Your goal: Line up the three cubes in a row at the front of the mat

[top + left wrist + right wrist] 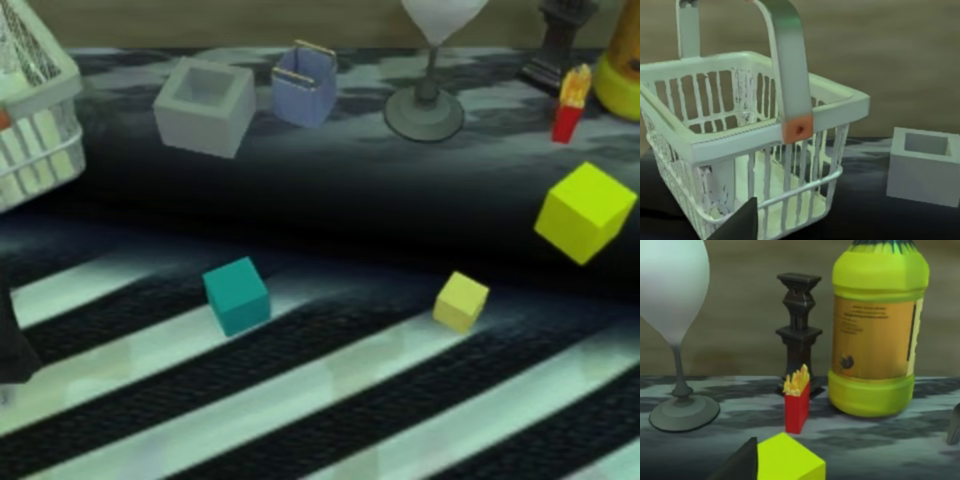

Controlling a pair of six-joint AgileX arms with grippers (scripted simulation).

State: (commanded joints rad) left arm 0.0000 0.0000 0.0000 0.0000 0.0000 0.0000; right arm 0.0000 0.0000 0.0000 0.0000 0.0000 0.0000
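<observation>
- A white slatted basket (30,120) with a tall handle is sitting at the top view's far left edge; an orange hinge is showing on its handle in the left wrist view.
- A hollow grey square box (205,105) is standing just right of that basket, open side up.
- A small blue basket (303,85) is resting close beside the grey box.
- A pale stemmed glass (428,90) is standing on a round grey foot near the back middle.
- A red carton of fries (570,105) is standing upright toward the right.
- A dark pedestal-shaped piece (799,332) is rising behind the fries.
- A large yellow bottle (875,335) with an orange label is standing beside it.
- A dark mottled cloth (340,190) is lying under all of these.
</observation>
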